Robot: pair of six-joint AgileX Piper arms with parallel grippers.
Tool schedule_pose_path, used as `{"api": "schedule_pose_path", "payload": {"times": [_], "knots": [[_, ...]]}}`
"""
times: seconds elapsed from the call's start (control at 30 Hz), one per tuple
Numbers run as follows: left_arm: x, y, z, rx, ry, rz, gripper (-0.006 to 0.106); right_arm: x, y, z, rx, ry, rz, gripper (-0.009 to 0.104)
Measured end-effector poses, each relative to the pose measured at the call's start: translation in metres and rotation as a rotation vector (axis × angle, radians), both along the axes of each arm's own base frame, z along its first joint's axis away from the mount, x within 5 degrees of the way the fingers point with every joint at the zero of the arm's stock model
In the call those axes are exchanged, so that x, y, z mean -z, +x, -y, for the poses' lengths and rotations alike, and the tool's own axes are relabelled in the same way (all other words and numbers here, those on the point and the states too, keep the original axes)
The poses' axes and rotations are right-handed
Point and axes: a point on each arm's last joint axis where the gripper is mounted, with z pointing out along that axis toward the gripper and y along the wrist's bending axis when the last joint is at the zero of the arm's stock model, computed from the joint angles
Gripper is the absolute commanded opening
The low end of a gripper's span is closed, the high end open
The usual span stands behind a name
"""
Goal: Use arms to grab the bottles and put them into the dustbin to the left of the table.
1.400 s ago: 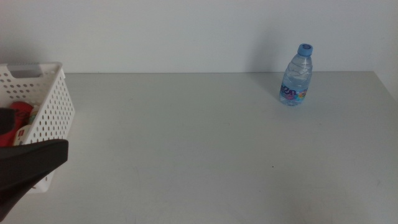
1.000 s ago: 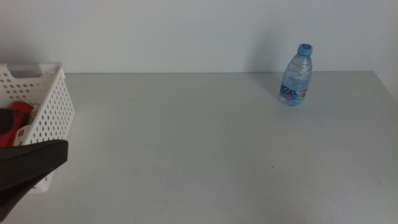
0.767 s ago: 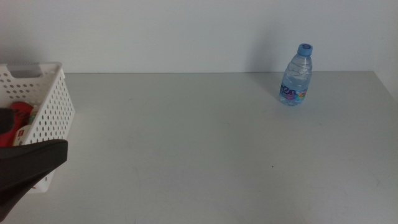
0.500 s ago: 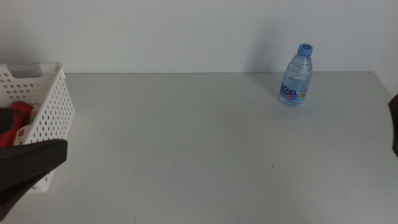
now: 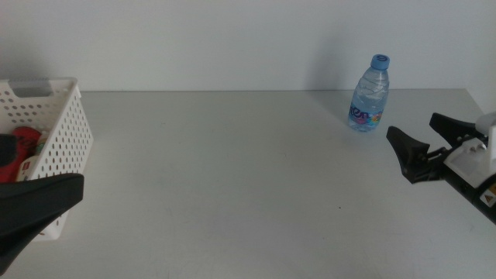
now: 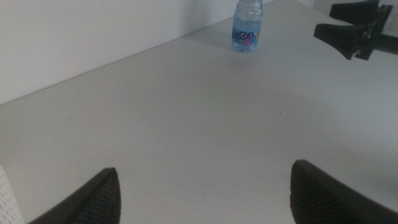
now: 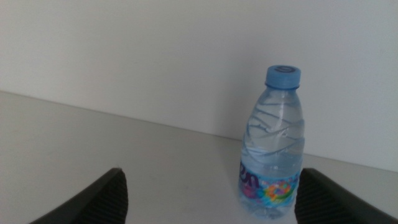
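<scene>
At the far left edge of the tabletop (image 5: pixel 232 170) sits the white bin (image 5: pixel 66 128), its perforated wall facing the open surface. Inside it, red (image 5: pixel 25 141) and pale items show, partly hidden; I cannot tell which bottles they are.

The left end effector (image 5: pixel 35 209) waits high at the left edge of the middle view, in front of the bin's near corner. In its own wrist view its 2 dark jaws stand wide apart, released, with only bare tabletop between them.

From the bin rightward the tabletop is one broad, plain grey stretch, reaching to the back edge where it meets the white wall (image 5: pixel 232 39).

Toward the back right stands the water bottle (image 5: pixel 369 93), upright, blue cap on top, colourful label near its base. It stands close to the back edge, well apart from the bin.

The right end effector (image 5: pixel 422 143) comes in from the right edge, in front of the bottle and to its right, near but not touching. Its 2 jaws are spread and released, tips pointing left. In the right wrist view the bottle (image 7: pixel 275 143) stands ahead between the parted jaws, with open tabletop on either side. The tabletop's right edge shows just behind this arm.
</scene>
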Motion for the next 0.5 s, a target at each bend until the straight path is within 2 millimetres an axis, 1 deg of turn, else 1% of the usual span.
{"api": "schedule_pose_path", "payload": {"times": [0.17,0.3,0.47,0.5], "knots": [[0.0,0.0,0.0,0.0,0.0,0.0,0.093,-0.003,0.049,0.004,0.045,0.024,0.046,0.094],[0.0,0.0,0.0,0.0,0.0,0.0,0.093,-0.001,0.09,0.006,0.066,-0.002,0.027,0.094],[0.0,0.0,0.0,0.0,0.0,0.0,0.093,0.008,0.14,0.009,0.092,-0.031,-0.019,0.094],[0.0,0.0,0.0,0.0,0.0,0.0,0.093,0.012,0.148,0.009,0.096,-0.033,-0.031,0.094]]}}
